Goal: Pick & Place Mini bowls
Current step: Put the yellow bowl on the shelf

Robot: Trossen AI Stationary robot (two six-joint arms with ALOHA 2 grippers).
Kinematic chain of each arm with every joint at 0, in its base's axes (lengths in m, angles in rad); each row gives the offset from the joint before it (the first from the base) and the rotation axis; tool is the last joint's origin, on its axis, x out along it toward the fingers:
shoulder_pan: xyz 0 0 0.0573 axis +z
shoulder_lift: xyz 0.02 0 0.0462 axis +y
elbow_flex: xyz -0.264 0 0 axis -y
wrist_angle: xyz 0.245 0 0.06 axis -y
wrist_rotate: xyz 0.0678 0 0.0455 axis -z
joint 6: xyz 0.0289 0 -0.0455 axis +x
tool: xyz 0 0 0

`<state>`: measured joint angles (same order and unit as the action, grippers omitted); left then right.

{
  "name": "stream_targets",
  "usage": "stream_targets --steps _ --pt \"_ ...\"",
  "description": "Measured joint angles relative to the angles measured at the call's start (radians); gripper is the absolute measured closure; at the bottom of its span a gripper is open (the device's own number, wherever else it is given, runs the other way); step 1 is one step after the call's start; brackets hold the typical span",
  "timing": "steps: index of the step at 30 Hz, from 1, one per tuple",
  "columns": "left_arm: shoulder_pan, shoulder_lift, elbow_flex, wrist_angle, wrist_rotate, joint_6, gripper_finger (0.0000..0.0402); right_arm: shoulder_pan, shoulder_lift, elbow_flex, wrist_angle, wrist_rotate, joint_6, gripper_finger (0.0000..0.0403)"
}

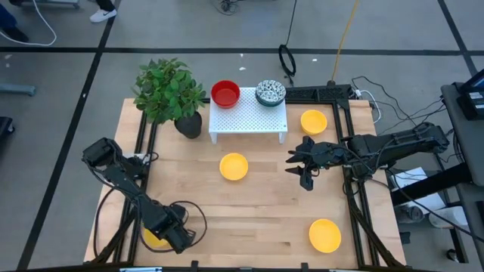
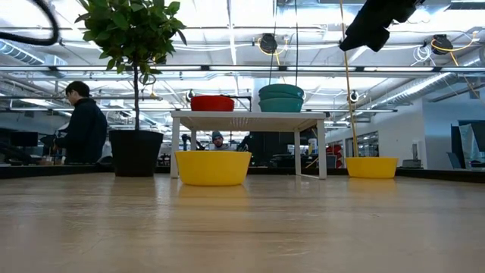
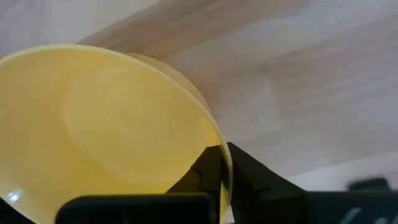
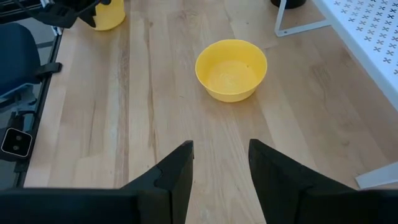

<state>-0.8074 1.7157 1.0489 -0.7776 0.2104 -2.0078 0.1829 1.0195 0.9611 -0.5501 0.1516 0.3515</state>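
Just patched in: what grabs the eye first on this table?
The left gripper at the table's near left corner, jaws clamped on a yellow bowl's rim. Then the white rack at the back carrying a red bowl and a patterned bowl, and the right gripper open above the table right of centre.

1. We are looking across a pale wooden counter (image 1: 257,204) into a large open workroom.
2. We are seeing long ceiling lights (image 2: 227,19) glowing above white beams and hanging cables.
3. We are noticing a person in dark clothes (image 2: 82,125) standing at the room's left side, near desks.
4. We are looking down on a grey floor (image 1: 189,26) crossed by dark lines, with cables (image 1: 287,57) trailing over it.
5. We are spotting a white shoe (image 1: 102,13) at the floor's far edge.
6. We are seeing a leafy plant (image 1: 168,91) in a black pot (image 2: 136,152) standing beside a white perforated stand (image 1: 248,119).
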Motion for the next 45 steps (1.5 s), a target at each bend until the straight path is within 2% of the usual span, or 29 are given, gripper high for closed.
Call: stream_targets --steps 7,10,15,21,25,27,31,37,42,45 --pt "0.093 -0.002 0.074 -0.075 -0.024 0.225 0.0395 0.000 0.000 0.000 0.000 0.000 0.002 0.0261" --pt "0.144 -0.002 0.144 -0.119 -0.088 0.394 0.0389 0.000 0.000 0.000 0.000 0.001 0.003 0.0261" --pt "0.231 -0.002 0.287 -0.161 -0.332 0.854 0.0392 0.000 0.000 0.000 0.000 0.003 0.006 0.0261" --pt "0.389 -0.003 0.477 -0.156 -0.505 1.318 0.0386 0.000 0.000 0.000 0.000 0.003 0.067 0.0261" --pt "0.503 -0.003 0.566 -0.099 -0.552 1.703 0.0380 0.000 0.000 0.000 0.000 0.003 0.106 0.0261" --pt "0.572 -0.004 0.582 -0.042 -0.552 1.827 0.0386 0.000 0.000 0.000 0.000 0.003 0.117 0.0261" --pt "0.710 -0.004 0.584 0.030 -0.543 1.955 0.0396 0.000 0.000 0.000 0.000 0.004 0.145 0.0261" --pt "0.870 0.024 0.584 0.047 -0.498 2.118 0.0382 0.000 0.000 0.000 0.031 0.033 0.160 0.0261" --pt "0.952 0.062 0.584 0.048 -0.429 2.169 0.0395 0.000 0.000 0.000 0.083 0.034 0.159 0.0261" --pt "0.978 0.078 0.584 0.048 -0.423 2.187 0.0387 0.000 0.000 0.000 0.090 0.034 0.160 0.0261"
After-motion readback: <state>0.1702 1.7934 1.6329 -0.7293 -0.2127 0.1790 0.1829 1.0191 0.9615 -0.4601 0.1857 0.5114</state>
